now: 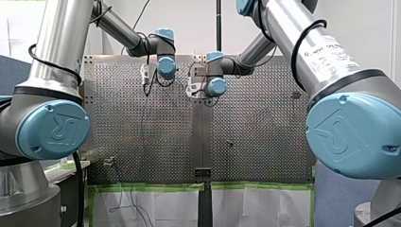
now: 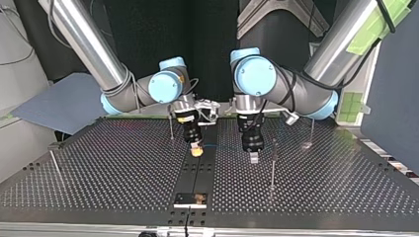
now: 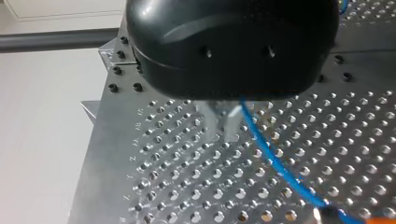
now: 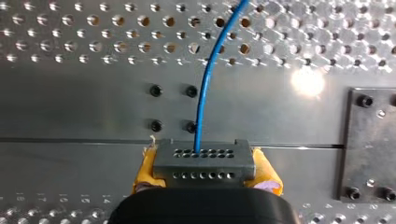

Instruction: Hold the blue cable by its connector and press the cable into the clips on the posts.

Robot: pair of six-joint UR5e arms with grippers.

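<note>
In the right wrist view my right gripper [image 4: 205, 179] is shut on a grey connector [image 4: 203, 161], which sits between its yellow pads [image 4: 148, 170]. The blue cable [image 4: 205, 79] leaves the connector and runs ahead over the perforated table. In the top view that gripper [image 2: 196, 150] hangs over the table's dark centre strip. My left gripper [image 2: 253, 157] is a short way off toward that view's right. In the left wrist view its metal fingers [image 3: 210, 122] stand close together well above the table. The blue cable [image 3: 275, 161] runs right beside them, and I cannot see it between them.
Thin posts stand on the table: a tall one [image 2: 272, 165] near my left gripper, others further back [image 2: 171, 126] [image 2: 312, 131] and at the top view's left [image 2: 54, 160]. A black plate [image 2: 191, 199] lies at the near edge.
</note>
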